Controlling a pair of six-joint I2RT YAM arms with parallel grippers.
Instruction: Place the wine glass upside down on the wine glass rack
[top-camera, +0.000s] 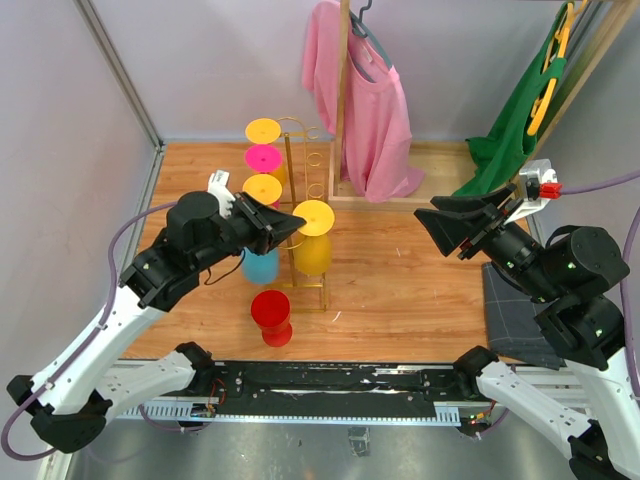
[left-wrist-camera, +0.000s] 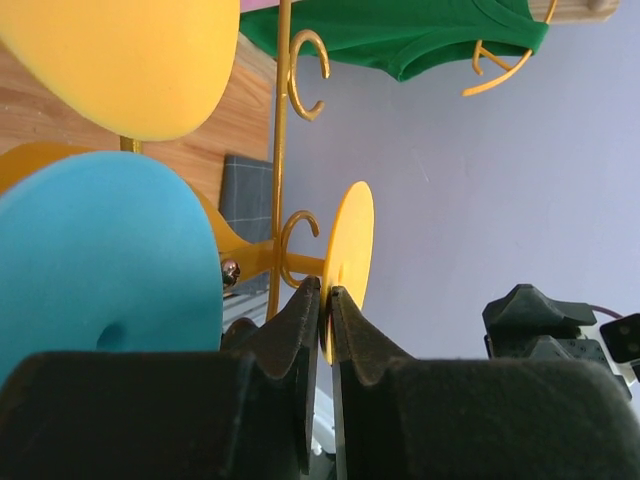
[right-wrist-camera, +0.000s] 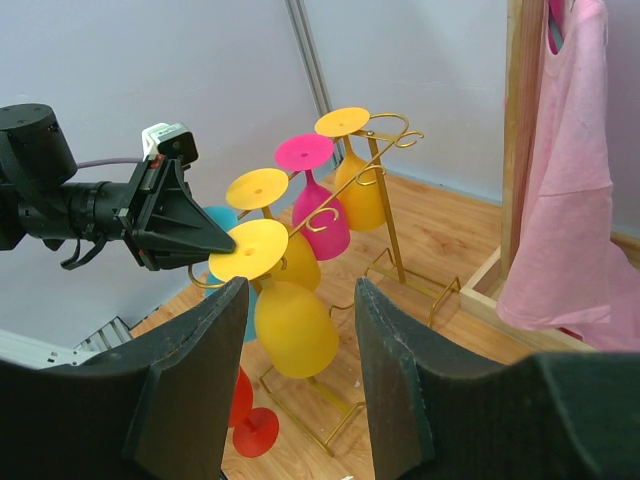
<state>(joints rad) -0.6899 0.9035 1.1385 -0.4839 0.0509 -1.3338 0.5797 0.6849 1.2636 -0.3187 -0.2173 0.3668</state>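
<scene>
A yellow wine glass (top-camera: 312, 250) hangs upside down on the near side of the gold wire wine glass rack (top-camera: 290, 150), flat foot on top and bowl pointing down. Its stem appears to sit in one of the ring loops, though no view shows clearly how far in it is. The left gripper (left-wrist-camera: 322, 300) reaches in from the left, its jaws drawn to a narrow slit with the rim of the glass's foot pinched between them. The right gripper (right-wrist-camera: 300, 290) hangs well off to the right, half open and holding nothing. The risk lies in letting go. If the left arm backs away before the jaws part enough, it would likely drag the foot sideways, slide the stem out of its loop or rock the thin rack. If the stem is only partly seated, release could let the glass drop towards the red glass (top-camera: 271, 315) standing on the table just in front of the rack's base. A blue glass (top-camera: 260, 265) hangs just beside the left arm's fingers, and a careless retreat could knock it.
</scene>
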